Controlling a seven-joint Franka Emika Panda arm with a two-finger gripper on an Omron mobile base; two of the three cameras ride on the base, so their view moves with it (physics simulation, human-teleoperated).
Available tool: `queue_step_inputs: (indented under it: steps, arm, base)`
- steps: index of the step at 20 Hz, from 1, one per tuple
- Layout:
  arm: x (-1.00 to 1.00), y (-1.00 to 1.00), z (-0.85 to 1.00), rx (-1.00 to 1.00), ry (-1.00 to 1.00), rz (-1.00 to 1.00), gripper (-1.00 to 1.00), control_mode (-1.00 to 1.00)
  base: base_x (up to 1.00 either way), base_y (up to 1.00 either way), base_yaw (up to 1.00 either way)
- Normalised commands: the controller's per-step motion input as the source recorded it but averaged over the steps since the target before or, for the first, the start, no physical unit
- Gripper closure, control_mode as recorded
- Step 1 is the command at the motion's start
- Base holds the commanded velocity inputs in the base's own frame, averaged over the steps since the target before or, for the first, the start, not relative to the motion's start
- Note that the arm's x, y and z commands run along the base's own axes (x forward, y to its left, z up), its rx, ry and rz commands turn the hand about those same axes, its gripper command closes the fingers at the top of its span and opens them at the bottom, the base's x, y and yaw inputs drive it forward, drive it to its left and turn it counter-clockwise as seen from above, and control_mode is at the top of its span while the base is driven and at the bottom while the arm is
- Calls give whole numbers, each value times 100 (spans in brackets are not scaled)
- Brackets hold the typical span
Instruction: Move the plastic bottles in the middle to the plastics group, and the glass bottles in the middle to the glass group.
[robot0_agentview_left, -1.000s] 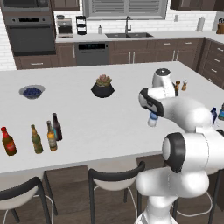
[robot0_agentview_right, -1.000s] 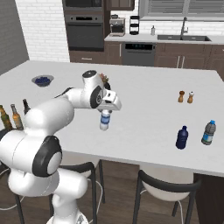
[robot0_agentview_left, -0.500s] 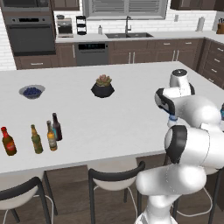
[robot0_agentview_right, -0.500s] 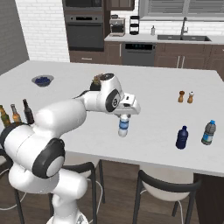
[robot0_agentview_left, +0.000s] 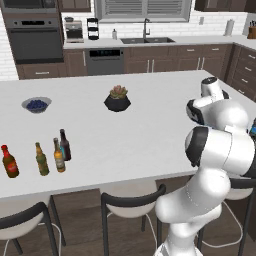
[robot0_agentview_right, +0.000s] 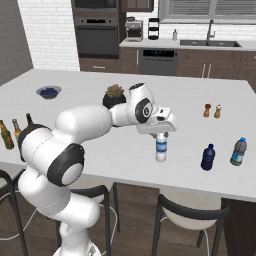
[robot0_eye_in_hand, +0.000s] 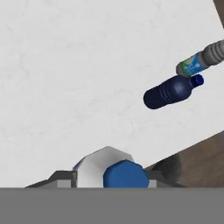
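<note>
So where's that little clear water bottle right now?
In the right base view, the water bottle hangs upright in the robot's hand near the counter's front edge, left of the dark blue bottle.

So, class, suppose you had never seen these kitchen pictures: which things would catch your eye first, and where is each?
First, the white arm stretched over the island, its gripper closed on the top of a small clear water bottle that stands upright near the front edge. To its right wait the dark blue bottle and a bluish bottle. At the far left end, a cluster of glass bottles stands together.
</note>
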Motion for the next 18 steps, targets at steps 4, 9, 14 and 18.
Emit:
queue_step_inputs:
  steps: [4, 9, 14, 18]
  arm:
    - [0, -62, 1, 0, 0, -12, 100, -100]
    - [0, -47, -12, 0, 0, -10, 100, -100]
    - [5, -35, -22, -1, 0, -10, 100, -100]
    - [27, -15, -10, -5, 0, -11, 100, -100]
  base:
    - [0, 0, 0]
    - [0, 0, 0]
    - [0, 0, 0]
    - [0, 0, 0]
